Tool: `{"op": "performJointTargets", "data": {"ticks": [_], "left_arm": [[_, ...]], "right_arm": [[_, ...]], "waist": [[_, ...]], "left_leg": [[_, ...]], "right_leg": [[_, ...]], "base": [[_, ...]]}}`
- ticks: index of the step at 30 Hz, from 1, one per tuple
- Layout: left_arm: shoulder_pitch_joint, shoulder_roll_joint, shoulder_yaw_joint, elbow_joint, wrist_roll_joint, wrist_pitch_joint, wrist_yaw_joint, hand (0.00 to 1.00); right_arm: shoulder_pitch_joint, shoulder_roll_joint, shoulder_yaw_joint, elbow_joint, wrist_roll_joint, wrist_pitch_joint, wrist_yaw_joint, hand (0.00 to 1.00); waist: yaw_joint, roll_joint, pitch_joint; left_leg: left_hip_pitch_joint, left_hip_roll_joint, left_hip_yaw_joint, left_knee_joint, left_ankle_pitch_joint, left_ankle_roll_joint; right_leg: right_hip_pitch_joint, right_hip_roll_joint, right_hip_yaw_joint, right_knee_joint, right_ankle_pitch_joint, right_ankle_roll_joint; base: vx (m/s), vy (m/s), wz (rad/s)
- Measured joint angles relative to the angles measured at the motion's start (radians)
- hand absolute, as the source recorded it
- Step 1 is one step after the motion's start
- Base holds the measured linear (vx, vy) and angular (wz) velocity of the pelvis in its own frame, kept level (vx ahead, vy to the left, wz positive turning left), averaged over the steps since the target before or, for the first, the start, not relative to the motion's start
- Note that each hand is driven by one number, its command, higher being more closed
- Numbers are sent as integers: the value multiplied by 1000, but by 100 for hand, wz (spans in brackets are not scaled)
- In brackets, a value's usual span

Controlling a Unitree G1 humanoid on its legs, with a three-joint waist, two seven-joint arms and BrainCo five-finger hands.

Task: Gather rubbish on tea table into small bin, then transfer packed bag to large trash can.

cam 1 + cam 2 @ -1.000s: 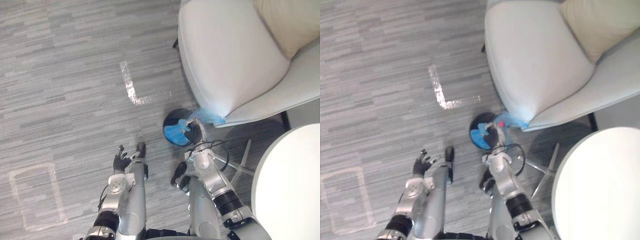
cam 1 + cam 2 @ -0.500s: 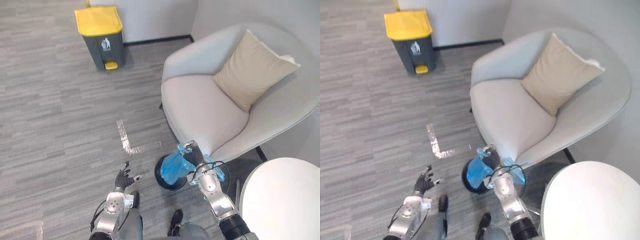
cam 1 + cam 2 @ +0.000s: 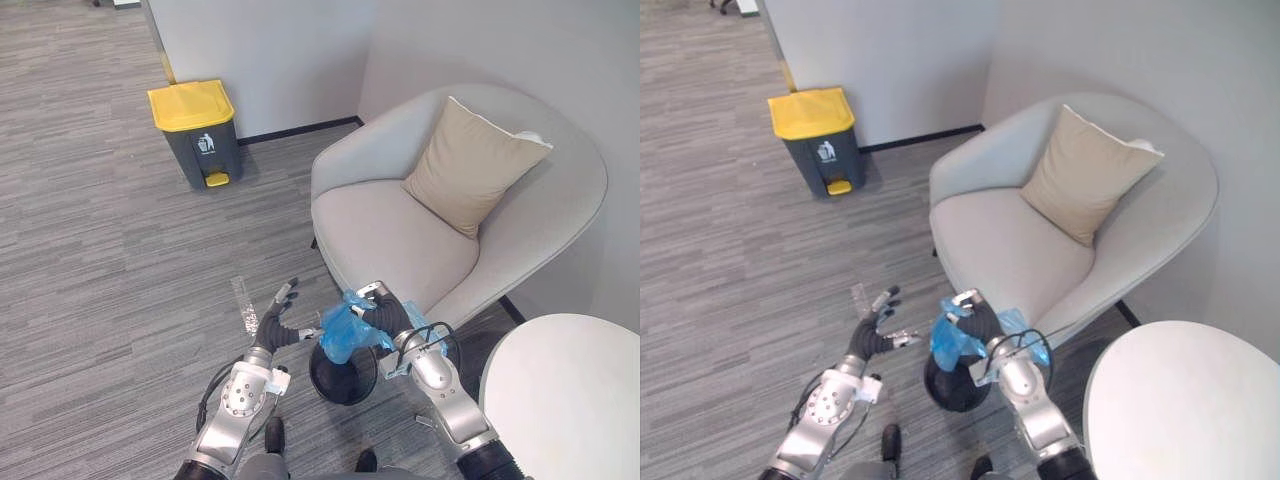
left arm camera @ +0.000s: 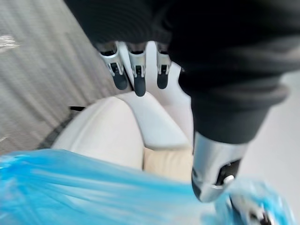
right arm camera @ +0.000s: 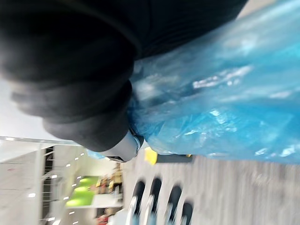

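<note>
The right hand point(image 3: 388, 315) clasps the blue bag point(image 3: 343, 333), the spread-fingered left hand point(image 3: 272, 333) just beside it, the yellow-lidded trash can point(image 3: 200, 135) far ahead-left of both.

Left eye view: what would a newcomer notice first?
The blue bag, gripped in the right hand over the small black bin by the pale armchair. Next, the open left hand beside the bag, and the yellow-lidded trash can against the far wall.
</note>
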Motion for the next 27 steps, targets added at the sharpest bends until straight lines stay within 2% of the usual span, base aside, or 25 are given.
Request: {"op": "performJointTargets", "data": {"ticks": [4,10,18,27], "left_arm": [[-59,31,-41,-1,74,-5,-3,0],[-100,41,-81,-2,136,-18,-6,0],[-104,38,-101,3,167,-18,-10,0],[-112,-19,-58,30,142,-5,-1,0]], "right_arm": [[-21,-3,42,-1,112,0,43,100],[-78,-4,84,-5,214,0,74,100],[-120,-1,150,-69,277,2,92,100],[-180,28,202,-102,314,12,89,100]], "waist": [[-3,-3,-24],[-15,-1,-36],[-15,-2,-45],[-4,-3,-67]], "left_leg": [[1,9,11,0,6,-7],[3,26,15,0,18,-15],[1,46,19,0,26,-25],[2,45,20,-1,37,-22]], "right_leg": [[0,14,11,-14,12,-13],[-1,32,18,-16,20,-23],[-5,49,27,-33,33,-35],[-9,54,28,-27,41,-33]], "base": [[-12,-12,-10],[-35,-15,-4],[-40,-8,-4],[0,0,0]]}}
